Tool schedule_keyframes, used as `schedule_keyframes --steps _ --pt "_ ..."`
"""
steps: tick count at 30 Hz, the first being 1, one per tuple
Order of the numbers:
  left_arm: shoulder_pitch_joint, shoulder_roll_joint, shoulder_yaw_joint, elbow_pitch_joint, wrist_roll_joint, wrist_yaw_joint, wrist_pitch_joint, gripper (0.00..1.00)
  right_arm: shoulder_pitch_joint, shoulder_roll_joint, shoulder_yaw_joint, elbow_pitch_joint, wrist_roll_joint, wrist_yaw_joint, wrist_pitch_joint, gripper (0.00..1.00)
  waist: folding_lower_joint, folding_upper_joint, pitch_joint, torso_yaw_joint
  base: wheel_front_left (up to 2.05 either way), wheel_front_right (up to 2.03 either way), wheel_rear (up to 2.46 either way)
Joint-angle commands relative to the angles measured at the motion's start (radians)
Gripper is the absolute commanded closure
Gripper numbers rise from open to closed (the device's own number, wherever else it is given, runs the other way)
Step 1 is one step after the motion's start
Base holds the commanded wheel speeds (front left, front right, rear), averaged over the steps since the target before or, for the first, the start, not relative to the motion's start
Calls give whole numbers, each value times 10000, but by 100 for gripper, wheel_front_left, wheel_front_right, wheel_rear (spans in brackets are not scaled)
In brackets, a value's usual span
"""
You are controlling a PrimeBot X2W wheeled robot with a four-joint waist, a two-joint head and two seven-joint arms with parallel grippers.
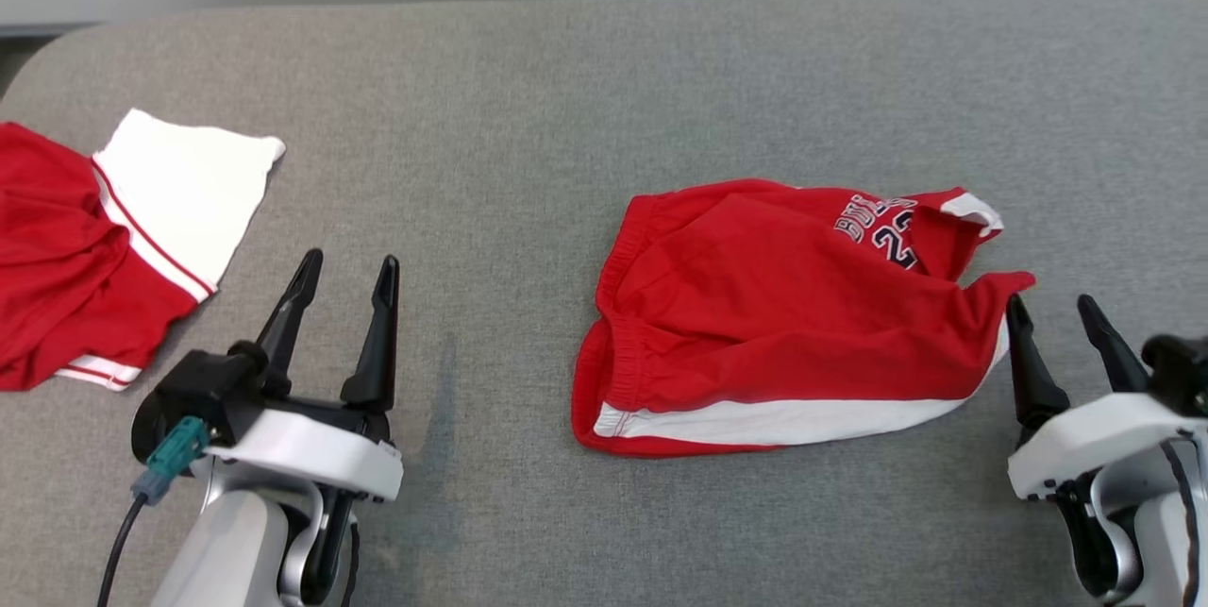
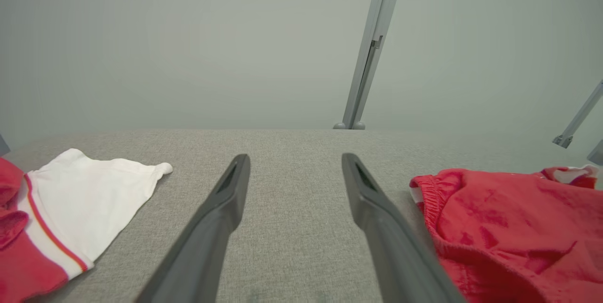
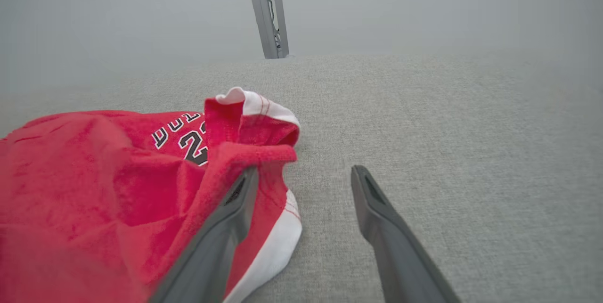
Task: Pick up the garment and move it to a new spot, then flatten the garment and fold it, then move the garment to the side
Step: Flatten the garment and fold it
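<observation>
Head view: the left jaws are held wide and empty, low over the grey bench [image 1: 528, 116]. Red Bulls shorts [image 1: 774, 324] lie crumpled well to their right and a red-and-white garment [image 1: 85, 258] lies to their left. The right jaws are spread wide just beside the shorts' right corner.

Left wrist view: bare bench [image 2: 292, 227] is seen between the parted jaws, flanked by the shorts [image 2: 509, 227] and the garment [image 2: 80, 199].

Right wrist view: the shorts [image 3: 94, 190] are bunched against the left finger [image 3: 226, 227] of the open jaws, ungripped.

Lettering [image 1: 878, 225] on the red shorts [image 1: 783, 324] partly folded under, so can't read it whole. 2nd red-white garment [image 1: 94, 248] is cut off at head view's L edge.
</observation>
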Motion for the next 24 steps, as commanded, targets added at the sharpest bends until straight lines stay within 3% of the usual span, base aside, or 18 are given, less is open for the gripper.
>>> schedule_keyframes --steps 1,6,14,24 --pt "158 54 62 15 40 22 -19 0 197 42 -144 -164 -102 2 -215 0 0 0 -235 -111 0 0 0" --pt "593 107 119 -24 -29 110 -19 0 835 364 -402 -1058 -366 2 -747 0 0 0 -706 -240 0 0 0" --pt "1469 215 118 -322 -85 358 93 0 1770 621 104 -2359 -524 2 -939 0 0 0 -1418 -340 0 0 0" --pt "2231 322 67 -871 -196 614 426 0 2620 739 215 -2954 -406 2 -665 0 0 0 -1839 -362 0 0 0"
